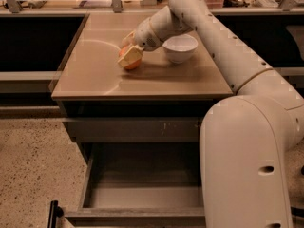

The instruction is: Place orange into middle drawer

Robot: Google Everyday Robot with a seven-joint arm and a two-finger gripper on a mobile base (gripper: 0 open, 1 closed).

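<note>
The orange sits on the tan countertop, left of a white bowl. My gripper reaches down from the white arm and is closing on the orange, with one tan finger covering most of its front. The orange still rests on the surface. The middle drawer is pulled open below and nothing lies on its grey floor.
The white bowl stands just right of the gripper. A closed grey drawer front with white scratch marks is above the open drawer. My large white arm body fills the right foreground. A black handle is at the lower left.
</note>
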